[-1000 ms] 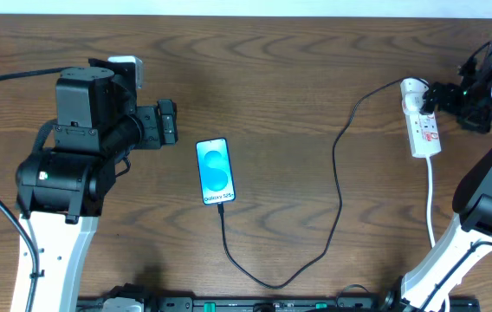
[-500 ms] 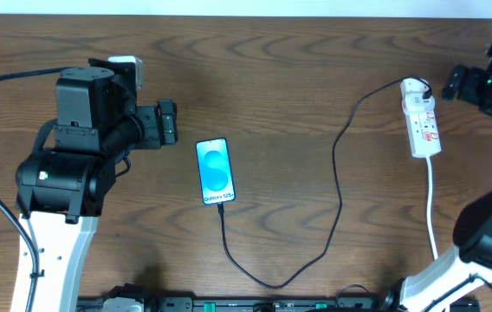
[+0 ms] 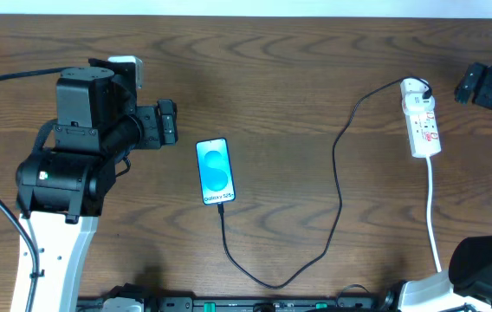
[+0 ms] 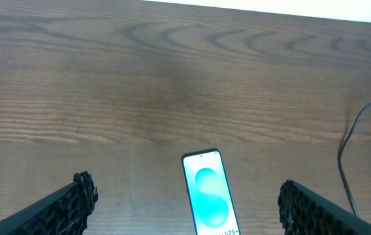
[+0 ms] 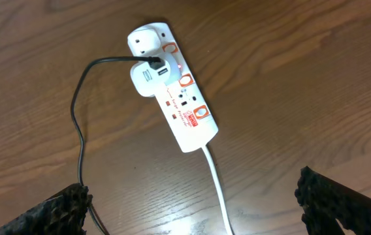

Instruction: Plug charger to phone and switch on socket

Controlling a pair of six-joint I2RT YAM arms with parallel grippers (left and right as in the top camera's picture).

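Brown wood table (image 3: 298, 52), going from the left. The left fingers (image 4: 74, 199) are spread wide with nothing in them, near the phone (image 3: 215, 171), which lies flat with its long axis near-to-far. The charger (image 3: 339, 173) looks already seated in the phone's near end and loops right, up to the socket (image 3: 424, 117). Its long axis also runs near-to-far, slightly tilted, and the right arm is clearly closer. The right fingers (image 5: 339, 202) are splayed and empty, raised off to the socket's right, wrist angled down at it. Can't tell if the switch is on.
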